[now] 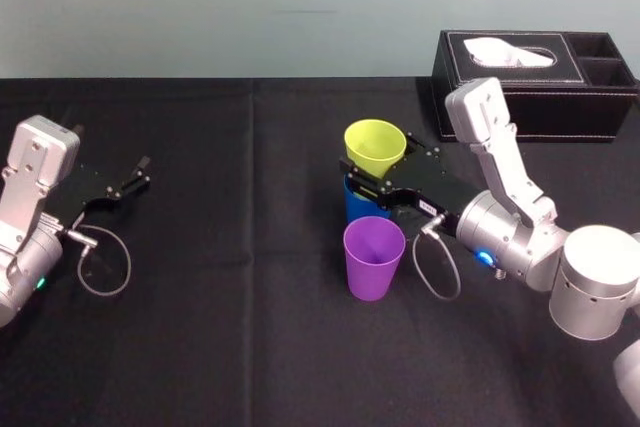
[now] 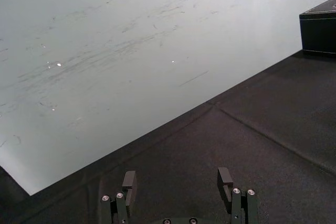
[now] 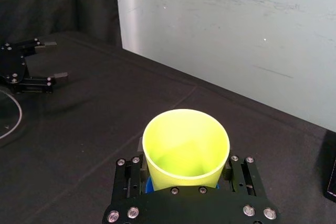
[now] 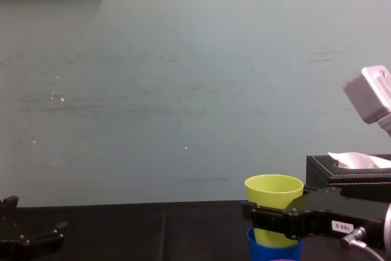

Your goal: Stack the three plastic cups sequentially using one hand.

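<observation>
The black-clothed desk (image 1: 250,347) lay before you, with the black tissue box (image 1: 535,72) at its far right edge, well apart from the work. Your right gripper (image 1: 378,162) reached in from the right to the middle of the desk, its fingers pinching the yellow-green cup (image 1: 375,144) by its sides well below the rim. Your left gripper (image 1: 143,173) sat idle at the far left of the desk, fingers spread on nothing.

The yellow-green cup hung mouth-up directly over the blue cup (image 1: 358,202), and from the chest view its base looked already inside the blue rim. The purple cup (image 1: 373,257) stood upright just beside the blue one, on your side of it. I could not tell whether those two touched.

The step in hand seemed to be seating yellow-green into blue. To do it well, you needed to keep the cup upright and centred, lower it straight down, and spread the fingers only once it settled. The blue cup was light and free-standing, so a sideways drag could have tipped it or knocked the purple one.
</observation>
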